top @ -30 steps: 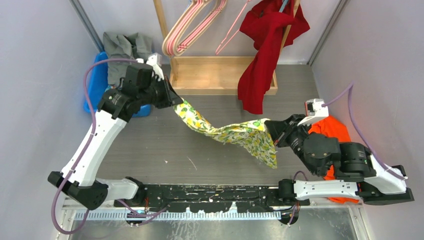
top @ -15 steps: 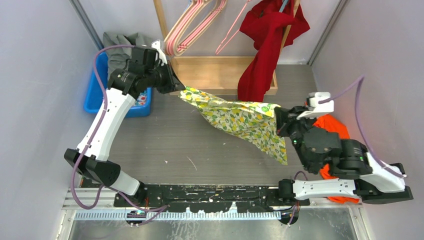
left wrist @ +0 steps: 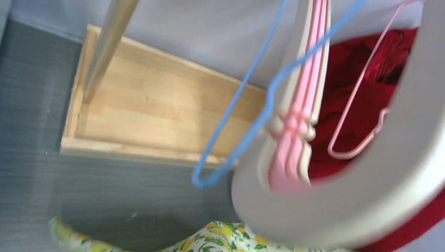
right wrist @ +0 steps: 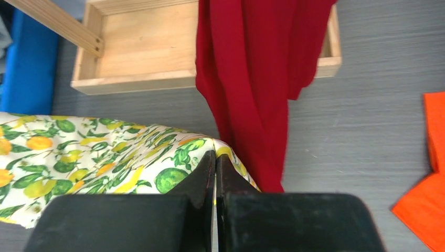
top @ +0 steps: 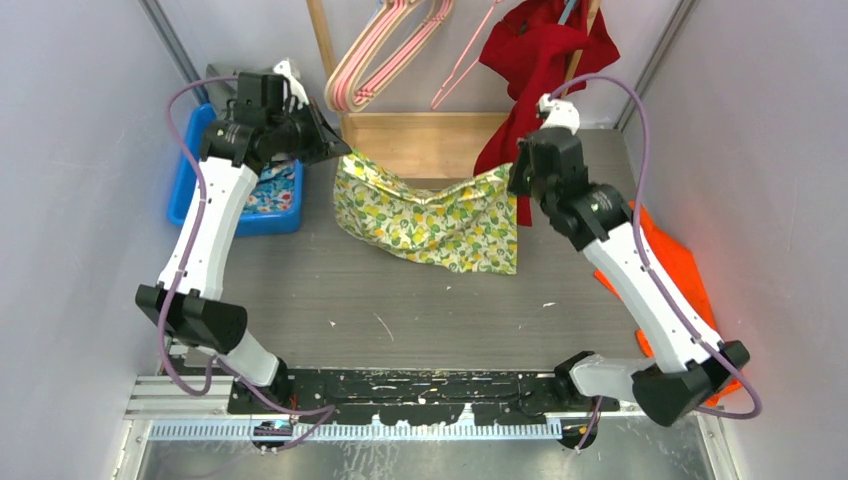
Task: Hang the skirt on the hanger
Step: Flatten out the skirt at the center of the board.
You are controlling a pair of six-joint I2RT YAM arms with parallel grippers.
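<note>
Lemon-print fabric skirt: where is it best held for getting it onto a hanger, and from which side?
At the two ends of its upper edge, one from each side. The lemon-print fabric skirt hangs spread between the left gripper and right gripper, both shut on those corners, so the edge is stretched wide and the rest drapes below.

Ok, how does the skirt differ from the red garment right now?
The skirt is lemon-printed; the red garment is plain. The skirt is stretched wide between the left hand and right hand; the red garment hangs narrow from the rack, held by neither hand. Both are cloth hanging by the rack.
</note>
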